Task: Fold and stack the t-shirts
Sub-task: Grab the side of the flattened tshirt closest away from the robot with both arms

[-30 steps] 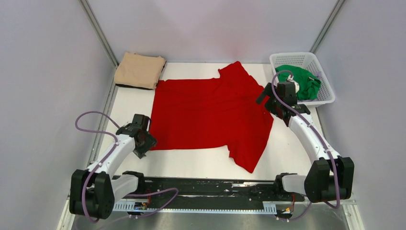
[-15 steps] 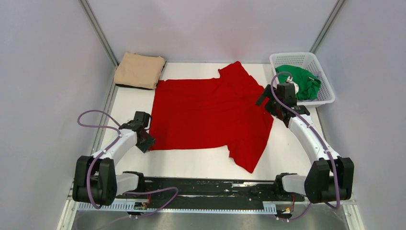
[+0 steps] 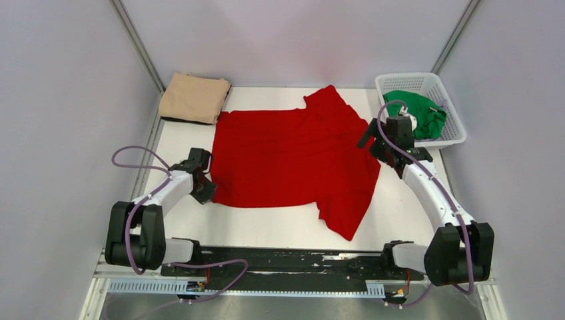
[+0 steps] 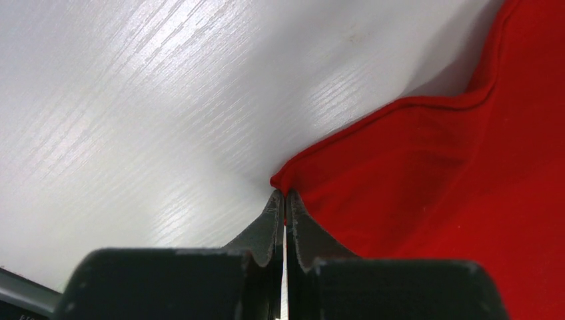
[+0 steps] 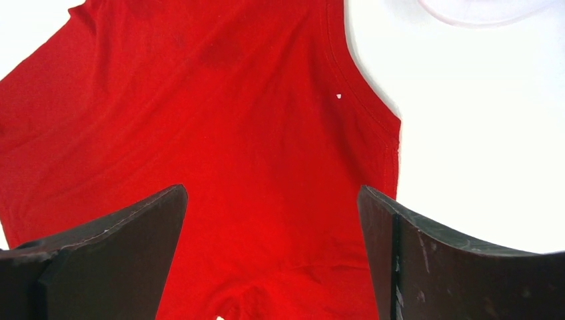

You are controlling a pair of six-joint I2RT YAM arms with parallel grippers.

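Bright red cloth t-shirt (image 3: 293,160) lies spread on the white counter (image 3: 400,213), long axis 9-to-3 o'clock. Left fingers (image 4: 280,212) pinch its 7 o'clock hem corner. Right fingers (image 3: 368,138), apart, hover over its 3 o'clock edge.

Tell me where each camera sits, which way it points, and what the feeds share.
Top external: fixed above and behind the bases, looking down at the table; both arms show, with the red t-shirt, tan t-shirt and green t-shirt in the basket.
Left wrist: on the left gripper, looking along its shut fingers at the red t-shirt's corner pinched between them.
Right wrist: on the right gripper, looking down between its open fingers onto the same shirt.
Shared: the red t-shirt.
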